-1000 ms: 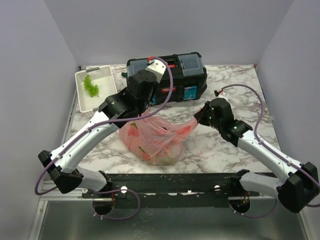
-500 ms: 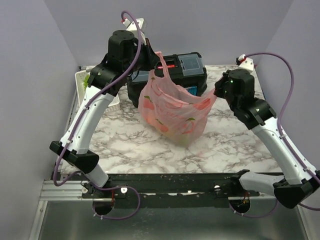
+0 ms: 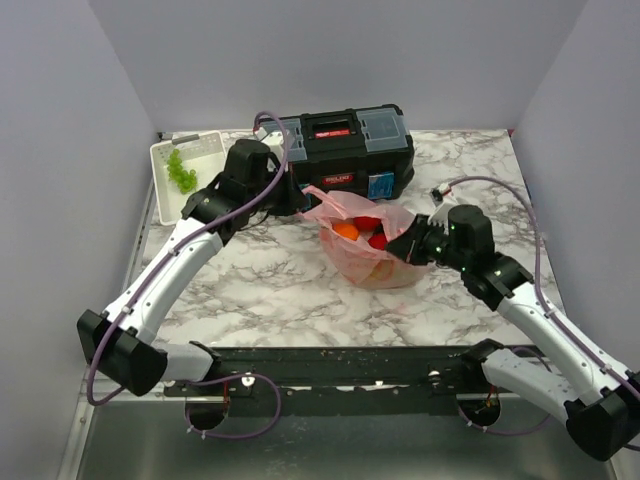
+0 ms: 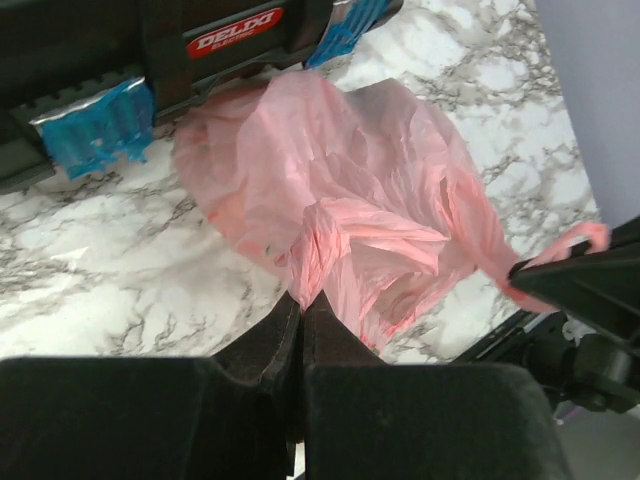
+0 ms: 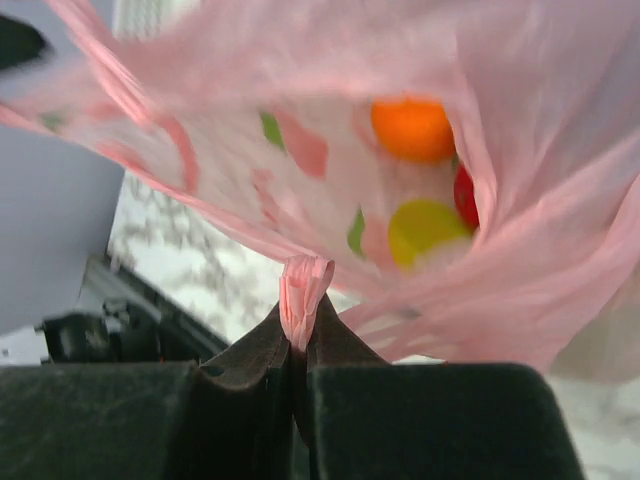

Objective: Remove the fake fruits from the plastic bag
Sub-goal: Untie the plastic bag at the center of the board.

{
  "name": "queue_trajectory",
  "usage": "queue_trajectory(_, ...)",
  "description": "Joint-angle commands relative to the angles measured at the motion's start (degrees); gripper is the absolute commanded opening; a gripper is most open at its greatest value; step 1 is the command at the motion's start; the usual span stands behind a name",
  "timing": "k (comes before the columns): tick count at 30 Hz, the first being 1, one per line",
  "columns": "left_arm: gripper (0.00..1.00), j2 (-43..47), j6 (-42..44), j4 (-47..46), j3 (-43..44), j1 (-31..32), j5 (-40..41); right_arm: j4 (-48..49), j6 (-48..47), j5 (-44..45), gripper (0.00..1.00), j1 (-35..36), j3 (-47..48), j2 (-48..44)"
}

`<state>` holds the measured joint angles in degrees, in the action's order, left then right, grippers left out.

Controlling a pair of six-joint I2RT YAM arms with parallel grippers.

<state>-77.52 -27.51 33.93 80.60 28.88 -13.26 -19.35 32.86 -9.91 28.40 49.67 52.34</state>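
Observation:
The pink plastic bag [image 3: 365,255] rests on the marble table in front of the black toolbox, its mouth held open. Inside it I see an orange [image 3: 346,230] and a red apple [image 3: 368,224]. The right wrist view shows the orange [image 5: 412,128], a yellow lemon [image 5: 425,230] and a sliver of red fruit [image 5: 465,196] through the bag [image 5: 560,200]. My left gripper [image 3: 300,196] is shut on the bag's left handle [image 4: 305,262]. My right gripper [image 3: 402,248] is shut on the bag's right handle [image 5: 303,290]. The bag also fills the middle of the left wrist view [image 4: 330,170].
A black toolbox [image 3: 335,150] stands just behind the bag. A white slotted basket [image 3: 205,170] with a light green grape bunch [image 3: 182,172] sits at the back left. Purple walls close in both sides.
Both arms have come down from a high lift. The bag, which hung raised between them, now sits low on the table with its mouth open and fruit showing.

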Motion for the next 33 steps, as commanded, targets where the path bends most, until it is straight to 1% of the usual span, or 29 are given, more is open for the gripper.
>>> queue_trajectory(1, 0.0, 8.41, 5.0, -3.66, -7.11, -0.41, 4.13, 5.96, 9.19, -13.28, 0.09, 0.24, -9.85, -4.2)
queue_trajectory(6, 0.0, 13.95, 9.9, -6.2, -13.8, -0.46, 10.62, 1.5, 8.68, -9.88, 0.23, 0.25, -10.83, -7.59)
queue_trajectory(9, 0.0, 15.72, 12.13, -6.78, -15.41, -0.41, 12.76, 1.63, 8.45, -9.95, 0.29, 0.2, -10.97, -6.49)
queue_trajectory(10, 0.0, 16.13, 12.5, -6.95, -15.89, -0.41, 14.47, 1.77, 8.27, -9.9, 0.31, 0.25, -10.93, -5.86)
queue_trajectory(12, 0.0, 17.19, 13.32, -7.72, -17.28, -0.41, 14.78, 1.01, 7.64, -9.3, 0.38, 0.22, -10.25, -3.99)
queue_trajectory(15, 0.0, 18.13, 14.05, -7.66, -18.1, -0.41, 15.22, -1.91, 5.02, -7.25, 0.49, 0.25, -6.95, -1.48)
queue_trajectory(16, 0.0, 18.18, 14.13, -7.66, -18.12, -0.41, 15.36, -3.28, 3.84, -6.01, 0.55, 0.25, -5.14, -1.0)
queue_trajectory(19, 0.0, 18.46, 14.06, -7.47, -17.92, -0.41, 14.53, -7.95, 0.39, -0.07, 0.68, 0.25, 0.81, 0.18)
queue_trajectory(21, 0.0, 18.7, 13.97, -7.57, -18.02, -0.41, 13.56, -10.17, -1.78, 3.69, 0.75, 0.25, 5.0, 1.11)
queue_trajectory(23, 0.0, 18.88, 14.14, -7.66, -18.17, -0.41, 13.38, -11.99, -3.8, 7.29, 0.77, 0.23, 9.93, 2.8)
queue_trajectory(26, 0.0, 19.37, 14.08, -7.76, -18.42, -0.41, 13.33, -14.03, -5.85, 11.32, 0.77, 0.24, 16.3, 6.71)
queue_trajectory(28, 0.0, 19.75, 14.13, -8.04, -18.62, -0.44, 13.27, -14.93, -7.0, 12.03, 0.77, 0.24, 20.4, 9.58)
queue_trajectory(29, 0.0, 19.97, 14.15, -8.1, -18.63, -0.43, 13.28, -15.21, -7.46, 11.85, 0.78, 0.25, 22.44, 10.93)
queue_trajectory(31, 0.0, 20.04, 14.24, -8.1, -18.81, -0.41, 13.3, -15.3, -7.94, 10.61, 0.84, 0.25, 25.19, 12.91)
queue_trajectory(33, 0.0, 20.08, 14.08, -8.13, -18.91, -0.47, 13.3, -13.41, -8.17, 5.44, 0.9, 0.21, 26.51, 14.3)
